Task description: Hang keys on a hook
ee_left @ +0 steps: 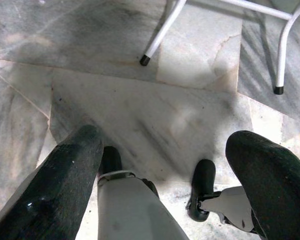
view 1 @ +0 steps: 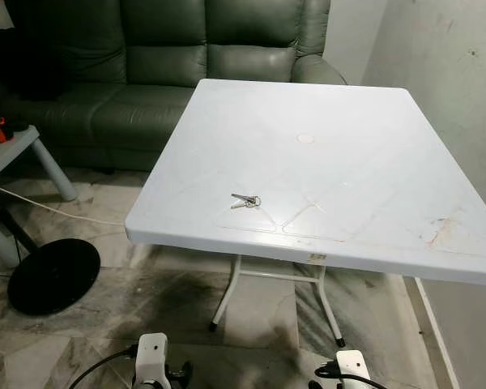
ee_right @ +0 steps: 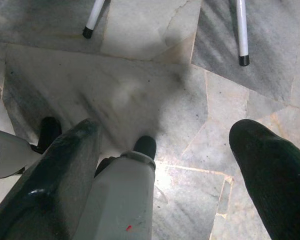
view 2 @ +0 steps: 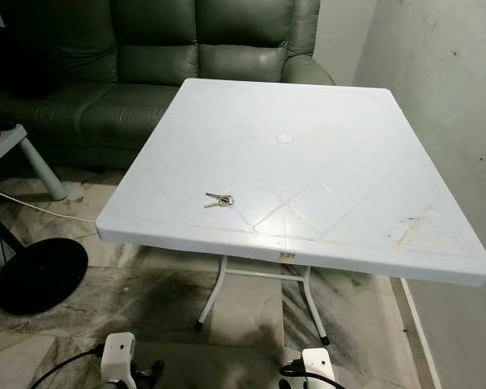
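Note:
A small bunch of silver keys (view 1: 245, 201) lies flat on the white plastic table (view 1: 348, 146), near its front left corner. Both arms hang low in front of the table, well below its top: the left arm (view 1: 152, 361) and the right arm (view 1: 352, 369) show at the bottom edge. In the left wrist view, my left gripper (ee_left: 165, 137) is open over the marble floor with nothing between its fingers. My right gripper (ee_right: 165, 130) is likewise open and empty above the floor.
A dark green leather sofa (view 1: 146, 65) stands behind the table. At the left are a small grey side table (view 1: 16, 150), a white cable and a black round base (view 1: 53, 275) on the floor. A wall (view 1: 454, 81) runs along the right. White table legs (ee_left: 160, 35) stand ahead.

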`<state>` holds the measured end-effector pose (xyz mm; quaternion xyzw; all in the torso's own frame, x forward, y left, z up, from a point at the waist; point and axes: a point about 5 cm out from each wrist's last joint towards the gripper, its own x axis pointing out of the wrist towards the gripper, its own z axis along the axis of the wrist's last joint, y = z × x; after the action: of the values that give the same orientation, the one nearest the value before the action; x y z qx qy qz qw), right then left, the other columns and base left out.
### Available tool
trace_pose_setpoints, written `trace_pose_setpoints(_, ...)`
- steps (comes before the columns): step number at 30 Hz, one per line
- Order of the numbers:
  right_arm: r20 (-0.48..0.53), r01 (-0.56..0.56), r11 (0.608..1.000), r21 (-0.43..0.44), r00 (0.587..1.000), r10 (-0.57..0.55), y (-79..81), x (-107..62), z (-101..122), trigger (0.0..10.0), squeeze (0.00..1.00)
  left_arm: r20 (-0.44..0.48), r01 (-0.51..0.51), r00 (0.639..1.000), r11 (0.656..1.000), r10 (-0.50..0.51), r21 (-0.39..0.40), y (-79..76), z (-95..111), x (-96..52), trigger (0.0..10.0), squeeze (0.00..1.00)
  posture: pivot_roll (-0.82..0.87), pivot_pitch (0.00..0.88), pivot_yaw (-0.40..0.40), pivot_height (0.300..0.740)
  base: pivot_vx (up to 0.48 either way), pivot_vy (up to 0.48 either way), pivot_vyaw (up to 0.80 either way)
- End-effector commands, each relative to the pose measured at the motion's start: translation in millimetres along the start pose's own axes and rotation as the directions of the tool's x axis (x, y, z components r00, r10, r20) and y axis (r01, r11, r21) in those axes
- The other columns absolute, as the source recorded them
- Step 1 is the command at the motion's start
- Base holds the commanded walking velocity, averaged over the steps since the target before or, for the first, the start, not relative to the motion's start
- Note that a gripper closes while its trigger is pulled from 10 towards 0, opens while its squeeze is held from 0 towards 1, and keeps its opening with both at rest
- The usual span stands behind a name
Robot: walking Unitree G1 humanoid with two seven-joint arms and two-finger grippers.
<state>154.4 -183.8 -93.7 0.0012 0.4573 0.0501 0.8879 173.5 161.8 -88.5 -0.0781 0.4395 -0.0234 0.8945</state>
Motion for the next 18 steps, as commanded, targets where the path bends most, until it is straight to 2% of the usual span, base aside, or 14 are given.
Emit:
trace_pose_setpoints(1, 0.015, 0.0, 1.0, 0.005, 1.0, 0.0, -0.5, -0.1, 1.6, 10.0, 0.0, 0.004, -0.001, 1.0, 1.0, 0.001, 0.008, 0.4, 0.6, 0.0, 10.0, 0.0, -0.01, 0.0, -0.01, 0.74, 0.0, 0.0, 0.0)
trace_pose_setpoints(18, 0.017, 0.0, 1.0, 0.006, 1.0, 0.0, -0.2, 0.1, 2.1, 10.0, 0.0, 0.004, 0.006, 1.0, 1.0, -0.006, -0.003, -1.0, 1.2, 0.4, 10.0, 0.0, -0.01, 0.0, -0.009, 0.74, 0.0, 0.0, 0.0)
